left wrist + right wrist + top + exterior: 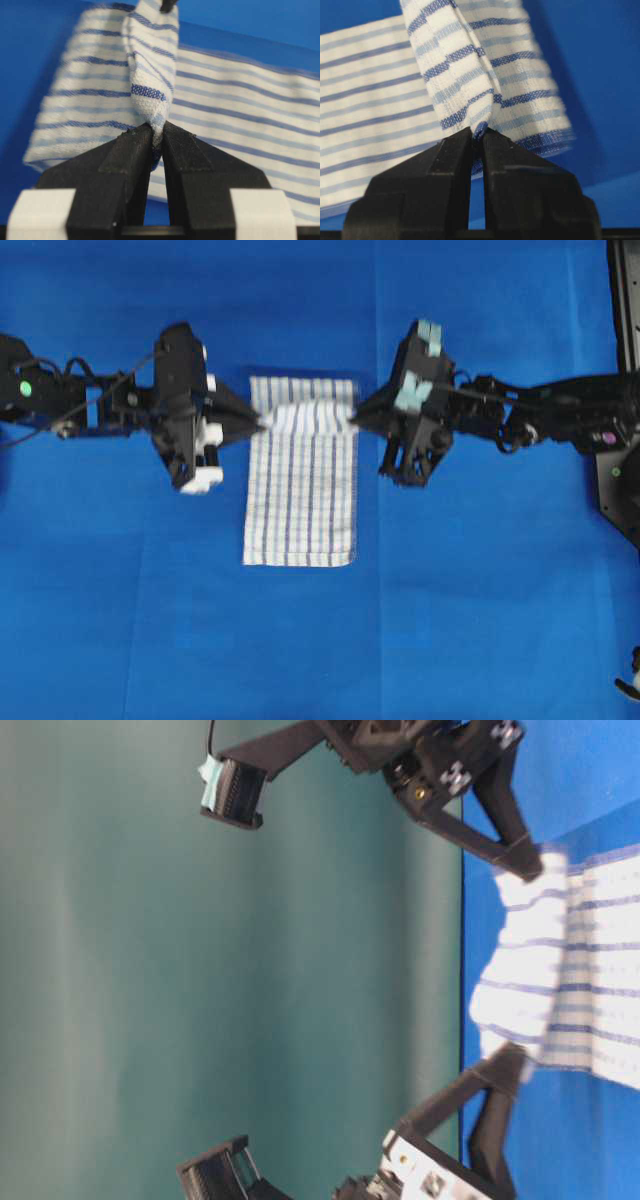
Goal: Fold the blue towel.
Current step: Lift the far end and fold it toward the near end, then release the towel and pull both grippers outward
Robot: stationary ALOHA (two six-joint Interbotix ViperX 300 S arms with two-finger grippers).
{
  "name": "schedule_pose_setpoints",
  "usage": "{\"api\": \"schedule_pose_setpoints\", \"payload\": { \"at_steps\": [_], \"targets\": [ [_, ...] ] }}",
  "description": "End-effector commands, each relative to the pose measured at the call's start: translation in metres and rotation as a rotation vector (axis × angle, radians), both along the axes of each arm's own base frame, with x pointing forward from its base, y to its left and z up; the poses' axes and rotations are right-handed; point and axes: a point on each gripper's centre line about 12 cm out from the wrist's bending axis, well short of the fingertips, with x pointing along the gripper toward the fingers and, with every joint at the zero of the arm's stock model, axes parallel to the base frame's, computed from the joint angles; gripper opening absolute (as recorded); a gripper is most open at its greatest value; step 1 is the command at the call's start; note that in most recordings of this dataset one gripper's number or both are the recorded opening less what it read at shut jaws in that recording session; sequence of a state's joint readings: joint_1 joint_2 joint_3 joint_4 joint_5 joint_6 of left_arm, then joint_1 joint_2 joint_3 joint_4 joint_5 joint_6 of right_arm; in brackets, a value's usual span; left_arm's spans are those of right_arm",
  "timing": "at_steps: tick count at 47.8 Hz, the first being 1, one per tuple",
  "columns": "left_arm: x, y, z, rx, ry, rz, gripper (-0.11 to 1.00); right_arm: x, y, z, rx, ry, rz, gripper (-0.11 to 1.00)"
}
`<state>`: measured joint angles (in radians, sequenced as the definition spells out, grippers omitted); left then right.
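Left gripper [258,424]: jaws clenched on the left edge of the blue towel [300,502], cloth bunched between the fingertips [131,150].

Blue towel: white with blue stripes, lying lengthwise at the centre of the solid-blue sheet [480,620]; far portion raised off the surface between the two grippers.

Right gripper [353,416]: jaws pinched on the towel's right edge.

Surface: blue sheet, faintly creased. Background in the table-level view: plain green wall [200,980].
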<state>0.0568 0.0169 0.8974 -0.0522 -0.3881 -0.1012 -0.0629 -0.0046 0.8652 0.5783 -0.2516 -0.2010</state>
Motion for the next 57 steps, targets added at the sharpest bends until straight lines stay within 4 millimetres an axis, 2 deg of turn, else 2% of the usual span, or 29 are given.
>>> {"api": "schedule_pose_setpoints", "payload": {
  "at_steps": [1, 14, 24, 39, 49, 51, 54, 57],
  "targets": [
    [0.003, -0.021, 0.009, -0.025, -0.032, -0.046, 0.05, 0.003, 0.015, 0.011, 0.010, -0.043, 0.025, 0.06],
    [0.001, -0.074, 0.008, -0.089, -0.030, -0.161, 0.05, 0.004, 0.053, 0.011, 0.054, -0.045, 0.089, 0.06],
    [-0.001, -0.094, 0.006, -0.093, -0.024, -0.213, 0.05, 0.005, 0.075, 0.012, 0.063, -0.051, 0.138, 0.06],
    [0.003, -0.096, 0.004, -0.091, -0.020, -0.218, 0.05, 0.006, 0.079, 0.011, 0.065, -0.048, 0.152, 0.06],
    [0.002, -0.088, -0.001, -0.095, -0.005, -0.190, 0.06, 0.006, 0.079, 0.012, 0.061, -0.049, 0.155, 0.06],
    [0.002, -0.086, -0.002, -0.095, -0.001, -0.184, 0.09, 0.006, 0.079, 0.012, 0.062, -0.048, 0.156, 0.06],
    [0.001, -0.083, -0.003, -0.094, 0.005, -0.176, 0.21, 0.006, 0.080, 0.012, 0.063, -0.048, 0.156, 0.08],
    [0.000, -0.081, -0.004, -0.095, 0.006, -0.169, 0.37, 0.006, 0.082, 0.011, 0.063, -0.045, 0.163, 0.17]
  ]
}}
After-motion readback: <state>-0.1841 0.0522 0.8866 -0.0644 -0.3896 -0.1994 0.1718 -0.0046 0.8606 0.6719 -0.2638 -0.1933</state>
